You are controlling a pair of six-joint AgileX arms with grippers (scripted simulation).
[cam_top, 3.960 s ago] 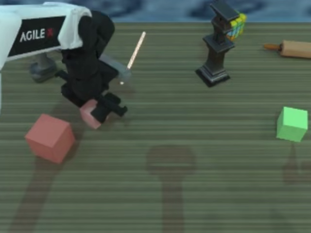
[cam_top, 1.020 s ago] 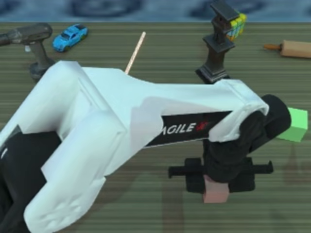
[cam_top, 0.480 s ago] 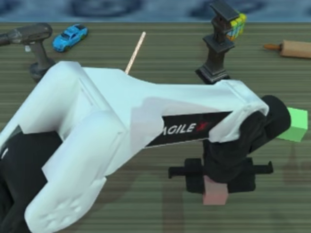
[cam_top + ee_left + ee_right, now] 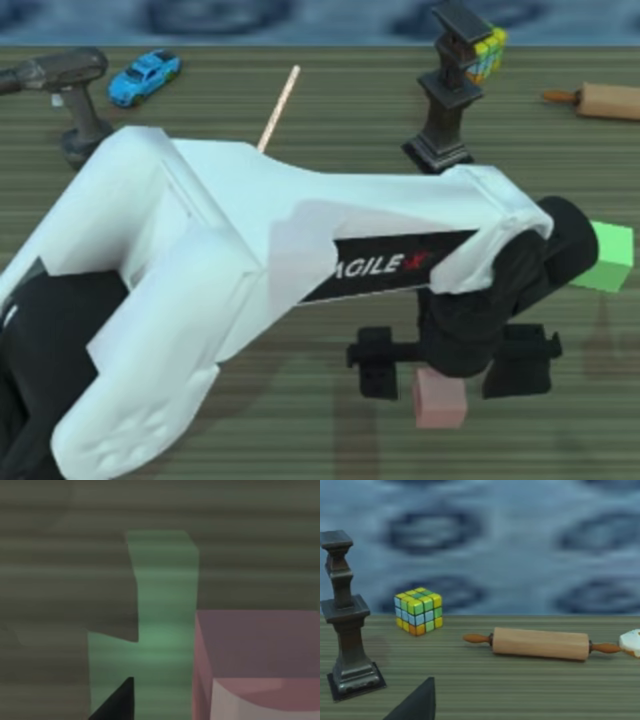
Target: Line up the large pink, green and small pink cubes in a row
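The small pink cube [image 4: 440, 400] rests on the table right of centre, near the front edge. My left gripper [image 4: 448, 372] hangs open directly above it, one finger [image 4: 378, 366] on each side and clear of the cube. The green cube [image 4: 606, 256] sits to the right, half behind the wrist. The left wrist view shows a green reflection on the table left of the small pink cube [image 4: 255, 665], with one dark fingertip [image 4: 119, 702] low in view. The large pink cube is hidden under my left arm. My right gripper is outside the top view; one finger [image 4: 417, 705] shows, set off to one side.
Along the back edge lie a drill [image 4: 70, 95], a blue toy car [image 4: 145, 77], a wooden stick [image 4: 278, 105], a dark stand [image 4: 445, 100] beside a multicoloured cube [image 4: 485, 52], and a rolling pin [image 4: 600, 100]. My white left arm [image 4: 250, 270] covers the table's left half.
My left gripper's fingers have spread apart and let go of the small pink cube, which stays on the table. The arm itself has not shifted.
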